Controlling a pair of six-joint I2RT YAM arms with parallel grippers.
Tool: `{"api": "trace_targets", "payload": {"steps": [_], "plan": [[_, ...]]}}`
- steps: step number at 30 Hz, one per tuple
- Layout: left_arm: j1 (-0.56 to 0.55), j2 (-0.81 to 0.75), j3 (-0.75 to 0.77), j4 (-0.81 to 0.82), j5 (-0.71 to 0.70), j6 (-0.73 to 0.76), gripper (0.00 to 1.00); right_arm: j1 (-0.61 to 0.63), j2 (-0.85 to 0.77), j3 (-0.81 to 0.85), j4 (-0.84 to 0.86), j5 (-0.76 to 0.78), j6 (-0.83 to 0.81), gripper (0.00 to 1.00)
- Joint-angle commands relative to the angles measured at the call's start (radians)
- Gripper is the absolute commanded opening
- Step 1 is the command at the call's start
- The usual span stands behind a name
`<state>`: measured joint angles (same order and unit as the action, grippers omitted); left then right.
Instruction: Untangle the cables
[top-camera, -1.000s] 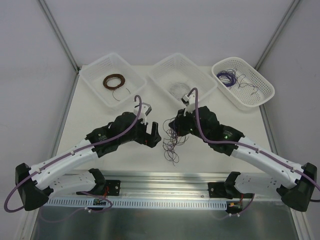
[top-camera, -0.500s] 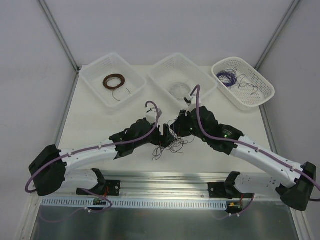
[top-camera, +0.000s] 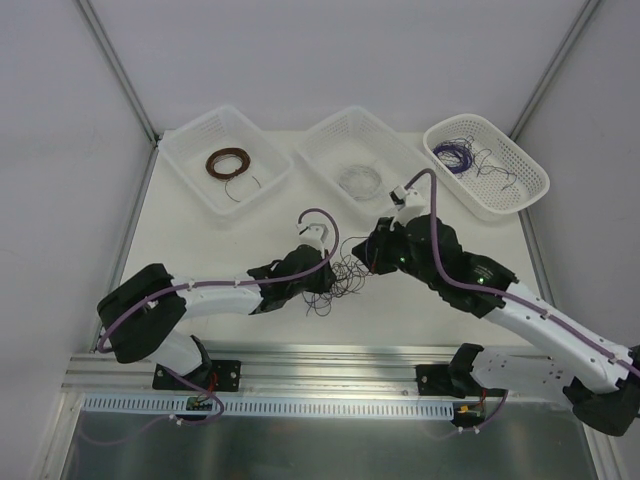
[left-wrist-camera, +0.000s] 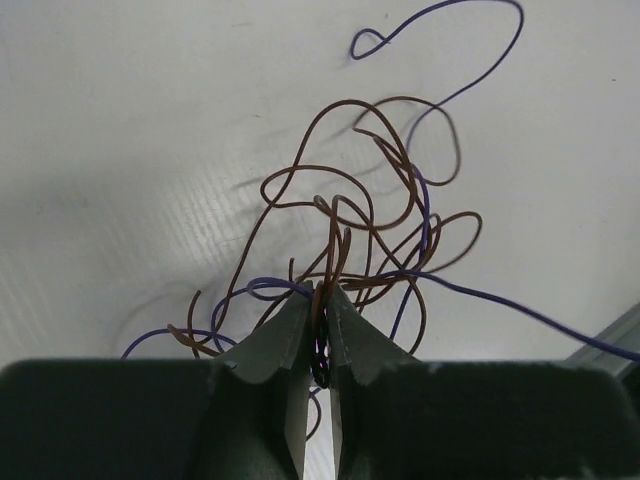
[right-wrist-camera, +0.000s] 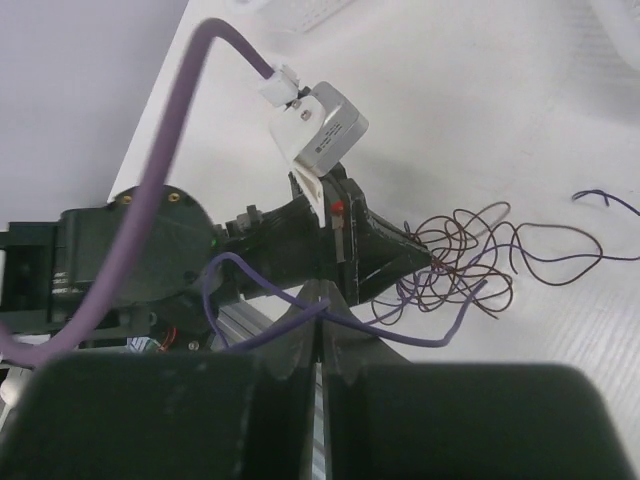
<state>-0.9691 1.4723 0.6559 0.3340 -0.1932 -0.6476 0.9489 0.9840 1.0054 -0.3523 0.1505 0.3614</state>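
Observation:
The cables (top-camera: 338, 283) are a small scribble of thin purple and dark brown wires on the white table between my two arms. In the left wrist view my left gripper (left-wrist-camera: 325, 298) is shut on a few brown strands at the near edge of the clump (left-wrist-camera: 372, 215), and purple strands trail off both sides. The right gripper (right-wrist-camera: 320, 306) is shut on a single purple wire (right-wrist-camera: 440, 343) that runs out into the clump (right-wrist-camera: 470, 262). The left gripper (right-wrist-camera: 428, 259) shows there too, with its tip in the wires. From above, the left gripper (top-camera: 334, 272) and the right gripper (top-camera: 368, 258) face each other across the clump.
Three white baskets stand along the back. The left basket (top-camera: 190, 145) holds a brown ring coil (top-camera: 227, 161), the middle one (top-camera: 330, 135) a whitish coil (top-camera: 358, 181), and the right one (top-camera: 525, 190) a purple coil (top-camera: 455, 155) and loose wire. A metal rail (top-camera: 320, 360) runs along the near edge.
The left arm swung right into the clump and its jaws closed on brown strands. The right arm shifted right, still gripping the purple wire. The clump stayed in about the same place on the table.

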Motion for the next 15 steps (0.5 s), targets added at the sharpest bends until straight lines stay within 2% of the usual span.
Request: {"api": "trace_targets", "payload": {"steps": [1, 5, 15], "plan": [[-0.005, 0.019, 0.033, -0.016, -0.087, -0.046, 0.08, -0.001, -0.073, 0.117, -0.094, 0.075, -0.038, 0.01], [0.003, 0.029, 0.05, -0.093, -0.129, -0.07, 0.07, -0.028, -0.117, 0.215, -0.253, 0.164, -0.09, 0.01], [0.063, 0.074, 0.031, -0.171, -0.118, -0.176, 0.08, -0.107, -0.191, 0.475, -0.445, 0.259, -0.2, 0.01]]}}
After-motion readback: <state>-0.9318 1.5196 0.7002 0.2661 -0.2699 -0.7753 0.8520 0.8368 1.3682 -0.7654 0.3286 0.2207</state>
